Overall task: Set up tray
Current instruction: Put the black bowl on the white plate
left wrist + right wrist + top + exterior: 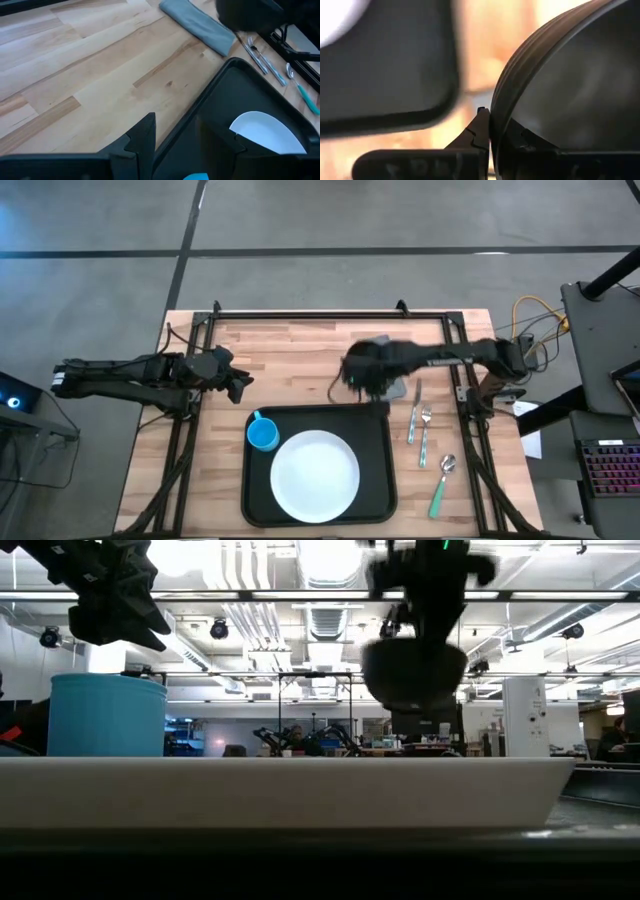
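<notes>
High view: tray [378,426] at the near middle of the table [300,350], holding white plate [315,475] and blue cup [263,434] at its far left corner. Right gripper [365,370] above the table just beyond the tray's far right corner, blurred, load unreadable here, partly covering grey napkin [398,388]. Knife, fork [420,423] and teal-handled spoon [441,485] on bare wood right of the tray. Left gripper [238,383] waiting over the table off the tray's far left corner. Low view: dark bowl [415,675] hanging clear above plate level, apart from everything below; tray floor and cutlery hidden behind the plate's white rim. Left wrist view: own fingers [142,142] spread apart, nothing between them; plate cut off at the frame edge. Right wrist view: one fingertip [479,131] outside the bowl's ribbed wall, the other inside, so clamped on the rim; bowl's far side and interior cut off, tray corner blurred. Step in hand, by judgement: carrying the bowl to the tray. Advice: keep level, hold well above the raised rim, lower onto bare tray floor at the far right, clear of plate and cup, release only once seated; rim pinch likely to let the bowl swing.
</notes>
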`<state>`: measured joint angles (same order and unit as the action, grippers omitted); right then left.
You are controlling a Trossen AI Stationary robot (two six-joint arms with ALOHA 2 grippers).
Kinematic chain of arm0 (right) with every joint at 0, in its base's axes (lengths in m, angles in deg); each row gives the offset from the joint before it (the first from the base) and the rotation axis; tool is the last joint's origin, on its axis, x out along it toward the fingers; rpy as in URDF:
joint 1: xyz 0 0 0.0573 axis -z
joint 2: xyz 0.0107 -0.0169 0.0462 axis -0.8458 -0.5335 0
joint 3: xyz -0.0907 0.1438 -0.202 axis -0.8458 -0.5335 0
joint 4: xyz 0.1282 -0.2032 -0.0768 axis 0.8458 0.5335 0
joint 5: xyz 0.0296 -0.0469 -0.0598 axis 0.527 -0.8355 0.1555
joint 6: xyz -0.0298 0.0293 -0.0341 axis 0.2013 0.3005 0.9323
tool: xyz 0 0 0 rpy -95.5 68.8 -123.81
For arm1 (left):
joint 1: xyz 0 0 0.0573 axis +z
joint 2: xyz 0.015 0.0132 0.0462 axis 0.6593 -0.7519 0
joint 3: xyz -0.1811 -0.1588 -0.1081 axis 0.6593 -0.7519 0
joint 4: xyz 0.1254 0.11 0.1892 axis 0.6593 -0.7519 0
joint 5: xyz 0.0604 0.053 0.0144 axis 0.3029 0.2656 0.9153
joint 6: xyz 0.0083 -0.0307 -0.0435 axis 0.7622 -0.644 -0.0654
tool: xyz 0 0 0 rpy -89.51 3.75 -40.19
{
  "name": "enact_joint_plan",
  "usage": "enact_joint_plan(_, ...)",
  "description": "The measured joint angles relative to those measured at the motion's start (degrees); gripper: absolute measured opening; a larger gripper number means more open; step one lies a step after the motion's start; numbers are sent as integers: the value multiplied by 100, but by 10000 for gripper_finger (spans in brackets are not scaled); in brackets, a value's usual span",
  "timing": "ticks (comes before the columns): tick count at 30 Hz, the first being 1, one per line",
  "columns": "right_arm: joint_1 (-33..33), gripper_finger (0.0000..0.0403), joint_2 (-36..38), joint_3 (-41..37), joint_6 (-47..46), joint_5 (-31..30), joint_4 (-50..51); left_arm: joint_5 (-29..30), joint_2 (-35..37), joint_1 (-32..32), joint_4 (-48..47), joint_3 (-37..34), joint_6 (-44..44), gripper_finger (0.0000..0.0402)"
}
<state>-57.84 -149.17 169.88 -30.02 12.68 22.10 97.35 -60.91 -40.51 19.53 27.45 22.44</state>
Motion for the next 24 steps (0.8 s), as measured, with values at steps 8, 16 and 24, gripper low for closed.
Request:
enact_joint_plan(8,-1433,8,-530,778,334,710,-3,0,0,-4,6,2,-2,120)
enact_joint_plan(16,-1950,8,-1618,1990,1088,673,139,-20,2,-2,29,2,-2,120)
enact_joint_plan(24,-2115,8,-2655,3542,2289,648,919,-177,2,-2,28,7,-2,120)
